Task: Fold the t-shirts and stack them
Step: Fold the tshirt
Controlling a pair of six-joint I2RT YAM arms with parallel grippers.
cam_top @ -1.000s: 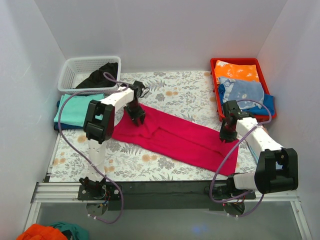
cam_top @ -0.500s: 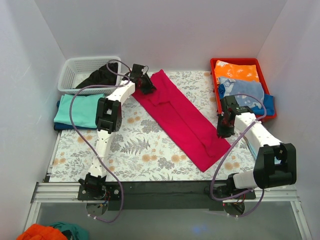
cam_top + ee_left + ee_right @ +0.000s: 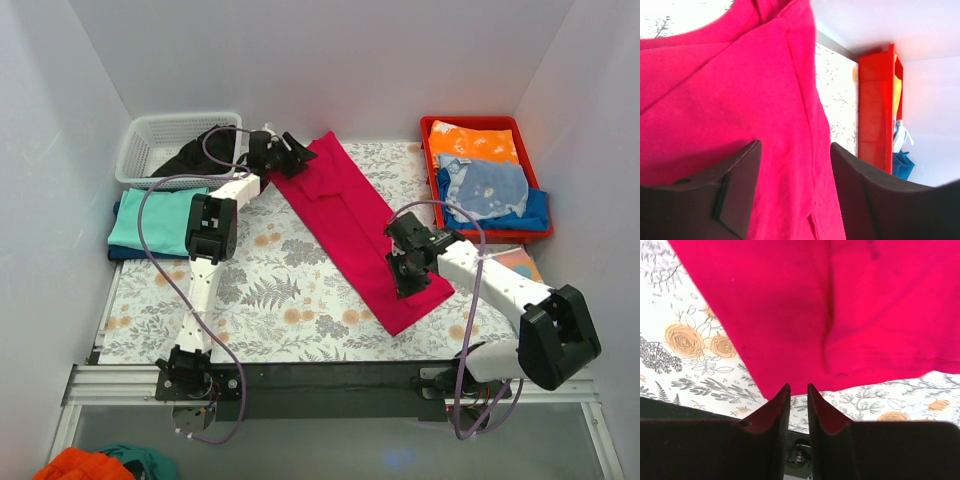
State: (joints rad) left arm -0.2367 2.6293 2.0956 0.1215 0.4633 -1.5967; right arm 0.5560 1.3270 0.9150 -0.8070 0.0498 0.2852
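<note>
Bracketing the long soft crimson t-shirt (image 3: 350, 220), left gripper (image 3: 296, 158) gapes empty, right gripper (image 3: 796, 386) barely parted, empty

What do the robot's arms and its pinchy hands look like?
Both the left arm and right arm are white links joined by chunky black blocks. A thin purple cable loops loosely along each one. The left gripper and right gripper each have two black fingers with a fine bumpy texture, wide at the base, narrowing to tips.

Fixed view looking down, wrist views close, all sharing red t-shirt (image 3: 356, 226)
</note>
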